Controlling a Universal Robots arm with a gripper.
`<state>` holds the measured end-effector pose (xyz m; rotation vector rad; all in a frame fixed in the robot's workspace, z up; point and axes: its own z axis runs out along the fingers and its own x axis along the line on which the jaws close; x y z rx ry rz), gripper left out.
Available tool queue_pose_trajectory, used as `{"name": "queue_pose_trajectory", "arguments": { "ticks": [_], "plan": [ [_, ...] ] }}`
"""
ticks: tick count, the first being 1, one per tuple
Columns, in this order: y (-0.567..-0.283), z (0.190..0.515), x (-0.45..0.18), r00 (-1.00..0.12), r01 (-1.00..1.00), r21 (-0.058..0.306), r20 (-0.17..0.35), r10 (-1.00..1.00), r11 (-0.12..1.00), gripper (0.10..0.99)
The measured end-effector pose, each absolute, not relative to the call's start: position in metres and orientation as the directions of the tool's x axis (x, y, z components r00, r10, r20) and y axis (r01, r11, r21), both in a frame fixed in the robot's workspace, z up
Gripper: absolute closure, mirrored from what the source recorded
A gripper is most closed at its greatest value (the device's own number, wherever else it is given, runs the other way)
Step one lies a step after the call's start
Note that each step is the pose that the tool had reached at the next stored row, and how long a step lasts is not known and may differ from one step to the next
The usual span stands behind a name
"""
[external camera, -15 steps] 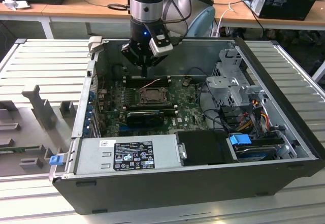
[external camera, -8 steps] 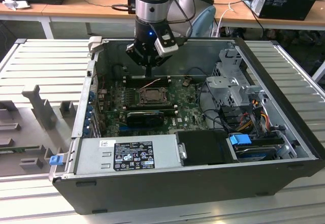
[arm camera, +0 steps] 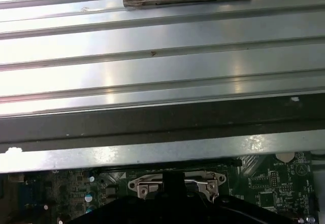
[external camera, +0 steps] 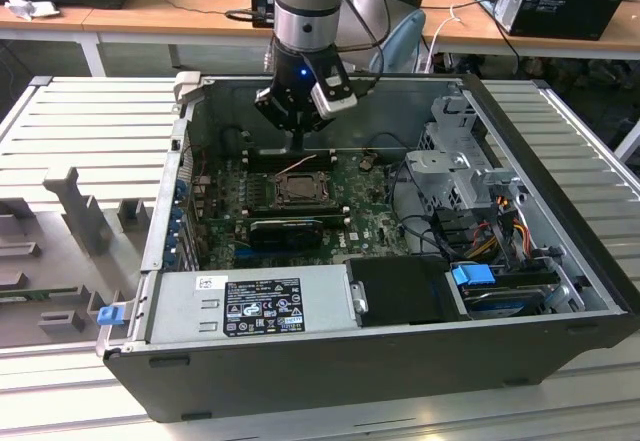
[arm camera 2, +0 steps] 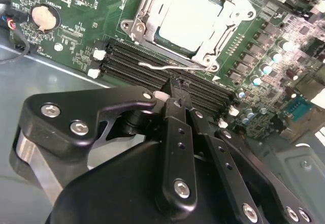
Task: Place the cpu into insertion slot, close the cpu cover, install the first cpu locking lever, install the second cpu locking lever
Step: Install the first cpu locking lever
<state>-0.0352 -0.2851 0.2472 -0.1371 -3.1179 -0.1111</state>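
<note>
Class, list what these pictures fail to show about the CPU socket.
- Pin field: second wrist view, under the cpu and cpu cover.
- Cover's far edge: same view, cut off by picture edge.
- Whether the claw touches the locking lever: same view, too close to tell.
- Lever latching: exterior view, too small.

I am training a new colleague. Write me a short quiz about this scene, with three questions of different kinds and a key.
1. True or false: the pincer holds the cpu.
2. The cpu cover is: A) lying flat around the cpu; B) standing upright; C) lying outside the case.
3. Fill in: the pincer's jaws are ___.
Key: 1 false; 2 A; 3 shut.
</note>
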Motion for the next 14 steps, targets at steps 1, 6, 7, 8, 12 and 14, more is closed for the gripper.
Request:
{"name": "queue_pose_trajectory", "arguments": {
  "ticks": [1, 6, 7, 8, 12, 14],
  "plan": [
    [-0.285, 0.244, -0.035, -0.996, 0.088, 0.07, 0.022, 0.087, 0.994, 0.98],
    [-0.285, 0.239, -0.035, -1.0, 0.018, 0.073, 0.022, 0.017, 0.997, 0.98],
    [-0.285, 0.238, -0.035, -1.0, -0.003, 0.073, 0.022, -0.005, 0.997, 0.98],
    [-0.285, 0.238, -0.035, -0.999, -0.022, 0.073, 0.022, -0.024, 0.997, 0.98],
    [-0.285, 0.235, -0.035, -0.998, -0.052, 0.073, 0.017, -0.053, 0.996, 0.98],
    [-0.285, 0.232, -0.034, -0.997, -0.069, 0.073, 0.017, -0.07, 0.995, 0.98]
  ]
}}
